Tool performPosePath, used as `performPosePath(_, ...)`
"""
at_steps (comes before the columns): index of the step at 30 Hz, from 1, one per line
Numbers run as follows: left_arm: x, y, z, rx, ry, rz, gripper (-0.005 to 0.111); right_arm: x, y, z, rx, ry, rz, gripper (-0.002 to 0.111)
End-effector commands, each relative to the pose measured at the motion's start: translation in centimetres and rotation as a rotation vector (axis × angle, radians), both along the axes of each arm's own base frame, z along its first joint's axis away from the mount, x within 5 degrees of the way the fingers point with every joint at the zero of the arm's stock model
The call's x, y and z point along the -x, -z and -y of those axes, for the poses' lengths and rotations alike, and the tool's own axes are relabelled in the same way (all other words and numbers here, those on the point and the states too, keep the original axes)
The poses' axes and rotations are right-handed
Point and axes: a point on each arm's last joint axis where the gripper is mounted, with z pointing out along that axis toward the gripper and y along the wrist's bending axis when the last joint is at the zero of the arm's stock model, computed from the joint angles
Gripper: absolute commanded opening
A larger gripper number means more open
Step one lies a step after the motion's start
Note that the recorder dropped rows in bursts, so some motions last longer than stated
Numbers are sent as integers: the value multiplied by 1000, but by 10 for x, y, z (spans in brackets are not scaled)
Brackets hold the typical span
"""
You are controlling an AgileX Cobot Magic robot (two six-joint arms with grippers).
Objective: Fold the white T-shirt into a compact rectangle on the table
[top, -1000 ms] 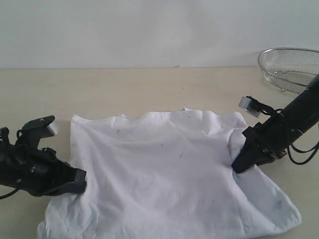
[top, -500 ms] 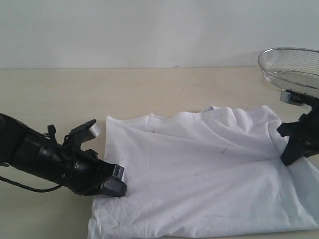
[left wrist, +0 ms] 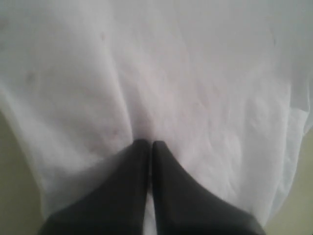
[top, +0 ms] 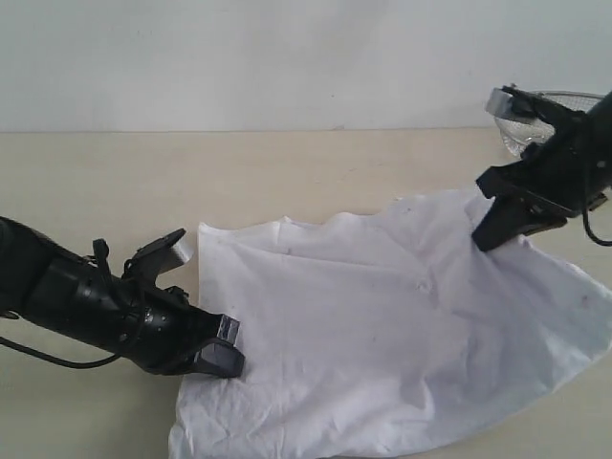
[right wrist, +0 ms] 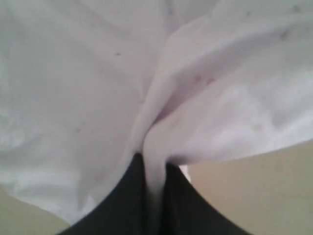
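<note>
The left gripper (left wrist: 148, 143) is squeezed shut. Its two black fingers (left wrist: 122, 191) are pressed side by side, and they pinch a bit of the white T-shirt (top: 382, 325) at their tips. A crease in the cloth runs away from the tips. This gripper sits low, close to the table (top: 239, 172), at the left edge of the shirt as the exterior view shows it. The right gripper (right wrist: 154, 164) is squeezed shut too, and a fold of the shirt is caught between its fingers. It holds the far right part of the shirt up off the table, so the cloth there slopes up to it. The rest of the shirt lies spread out on the table between the two arms. It is wrinkled, with a plain white side up and a few tiny dark specks on it. Faint pink marks show through the cloth near the right gripper. Behind the right arm, a silver wire basket (top: 566, 96) peeks out at the far right of the table. A pale wall (top: 287, 57) stands behind it all.
</note>
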Motion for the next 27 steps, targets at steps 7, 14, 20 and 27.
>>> performPosePath(7,2,11,-3,-75,7,-3,5,12,-22,-109,-10,-119,95,0)
performPosePath(14,2,11,-3,-75,7,-3,5,25,-25,-172,-25,-155,191,0)
performPosePath(20,2,11,-4,-77,6,-2,5,24,-3,-198,-13,-160,205,0)
performPosePath(27,2,11,-3,-69,12,-3,5,17,39,-208,16,-152,129,0)
